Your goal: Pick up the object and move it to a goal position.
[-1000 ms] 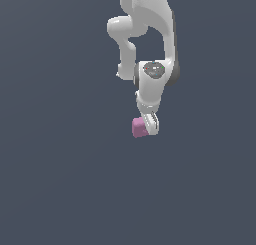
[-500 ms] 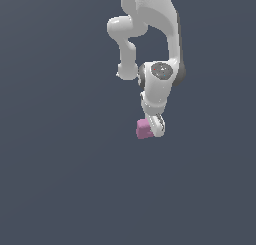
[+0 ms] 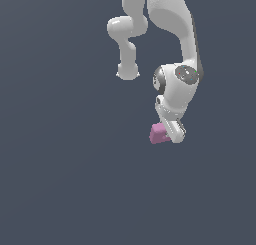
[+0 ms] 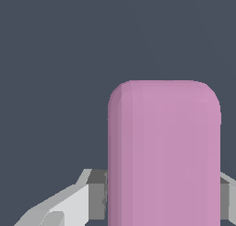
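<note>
The object (image 3: 158, 133) is a small pink blocky chunk with rounded edges, held at the tip of the white arm in the exterior view. My gripper (image 3: 169, 134) is shut on it, with the chunk sticking out toward the exterior view's left of the fingers. In the wrist view the object (image 4: 164, 153) shows in the lower right of the frame as a tall pink slab, clamped between two grey finger pads (image 4: 97, 194), one on each side. The gripper's far side is hidden behind the chunk.
Only a plain dark grey-blue surface (image 3: 60, 179) surrounds the arm. The white arm links (image 3: 165, 19) rise out of the frame above the gripper.
The arm has carried the object toward the exterior view's right and slightly lower over the last second. The grip on it is unchanged.
</note>
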You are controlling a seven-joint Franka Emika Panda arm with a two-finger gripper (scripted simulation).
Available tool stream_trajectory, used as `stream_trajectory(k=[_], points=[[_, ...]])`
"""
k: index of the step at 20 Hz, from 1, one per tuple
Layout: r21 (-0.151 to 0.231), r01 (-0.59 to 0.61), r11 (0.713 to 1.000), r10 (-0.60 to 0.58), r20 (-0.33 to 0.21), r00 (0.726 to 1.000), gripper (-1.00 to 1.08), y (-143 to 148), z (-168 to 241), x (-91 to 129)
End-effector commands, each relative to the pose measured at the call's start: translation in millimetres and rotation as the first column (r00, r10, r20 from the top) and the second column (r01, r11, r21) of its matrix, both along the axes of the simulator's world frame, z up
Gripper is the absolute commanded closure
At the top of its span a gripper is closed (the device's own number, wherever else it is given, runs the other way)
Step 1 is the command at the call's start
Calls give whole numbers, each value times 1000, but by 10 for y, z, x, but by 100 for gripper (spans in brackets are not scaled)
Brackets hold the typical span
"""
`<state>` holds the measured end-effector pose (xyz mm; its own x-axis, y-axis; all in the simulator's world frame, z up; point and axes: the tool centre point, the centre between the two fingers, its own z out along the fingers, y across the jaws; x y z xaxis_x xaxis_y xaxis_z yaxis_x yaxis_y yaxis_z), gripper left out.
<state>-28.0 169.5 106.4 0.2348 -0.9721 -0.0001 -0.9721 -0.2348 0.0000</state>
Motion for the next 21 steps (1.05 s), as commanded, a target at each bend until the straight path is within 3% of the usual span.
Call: stream_trajectory(k=[1,10,21], points=[[0,0,1000,0,1,1000,108,184,26,91],[0,0,1000,0,0,1000,108,566,70,297],[0,0,1000,0,0,1000,108,631,78,343]])
